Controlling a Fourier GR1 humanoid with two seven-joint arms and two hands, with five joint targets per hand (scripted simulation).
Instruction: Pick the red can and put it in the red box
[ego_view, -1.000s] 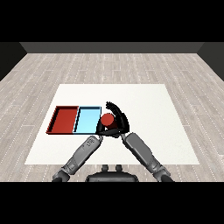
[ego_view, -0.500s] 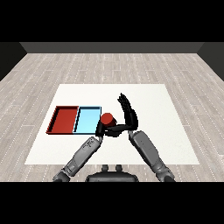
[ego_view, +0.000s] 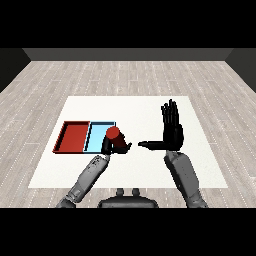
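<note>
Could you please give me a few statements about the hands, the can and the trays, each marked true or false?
1. The left hand is curled round the red can. True.
2. The red can lies inside the red tray. False: it is in the left hand, at the light blue tray's right edge.
3. The right hand is open, fingers straight and pointing up. True.
4. The right hand holds the can. False: it holds nothing and is apart from the can.
5. The red tray lies left of the light blue tray. True.
</note>
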